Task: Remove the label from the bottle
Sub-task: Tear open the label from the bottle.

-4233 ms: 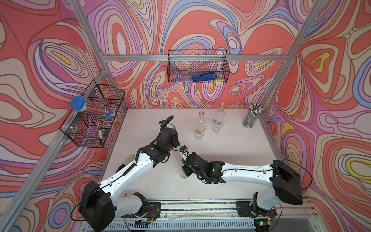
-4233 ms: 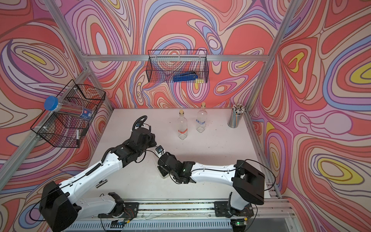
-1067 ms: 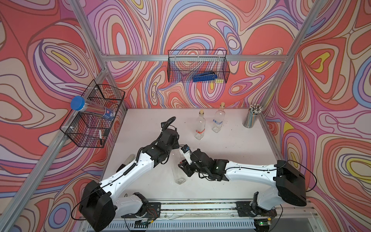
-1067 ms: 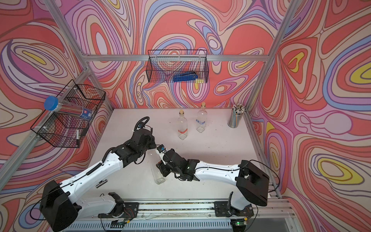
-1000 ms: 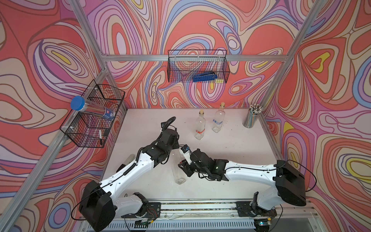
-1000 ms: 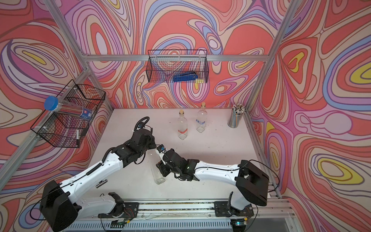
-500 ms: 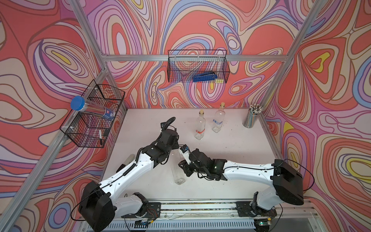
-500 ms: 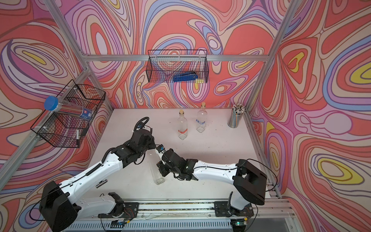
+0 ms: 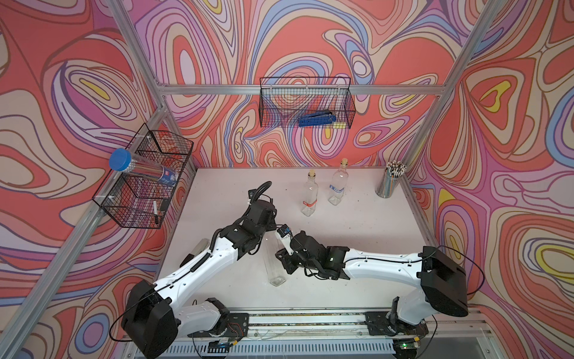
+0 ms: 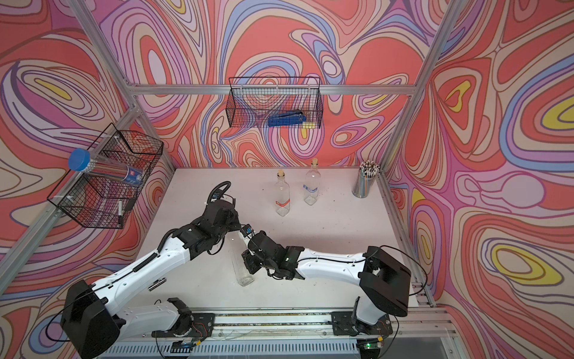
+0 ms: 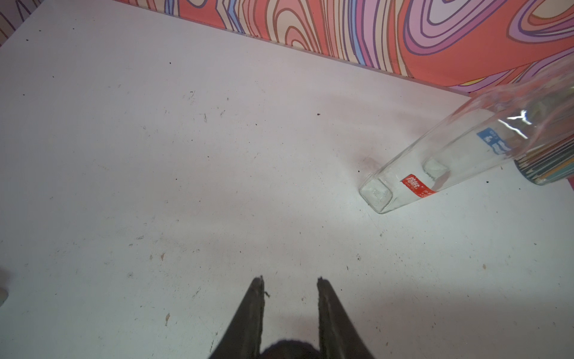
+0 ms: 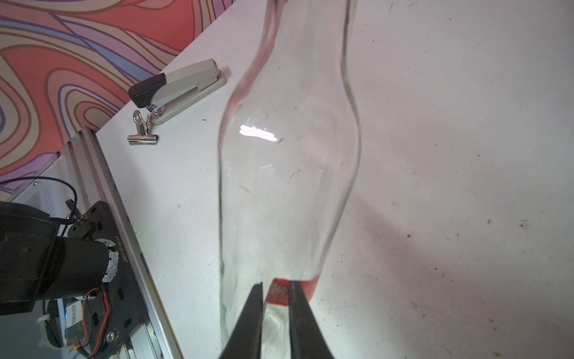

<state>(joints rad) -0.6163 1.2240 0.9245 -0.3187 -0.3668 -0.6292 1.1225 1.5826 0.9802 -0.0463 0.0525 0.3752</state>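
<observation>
**Bottle braced, fingers closing on label**
The left hand (image 11: 290, 281) was closed on the neck of the bottle (image 9: 274, 264), which slanted down from it, apparently to stop the glass sliding or tipping. The right hand (image 12: 275, 284), low against the bottle's side, was closing its fingers on the edge of the red label (image 12: 278, 291), probably to peel it.

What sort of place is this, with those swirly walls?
Probably a robot test booth: white-and-black left arm and right arm on a metal rail work at a clear glass bottle over a white table, inside an aluminium frame hung with black wire baskets.
</observation>
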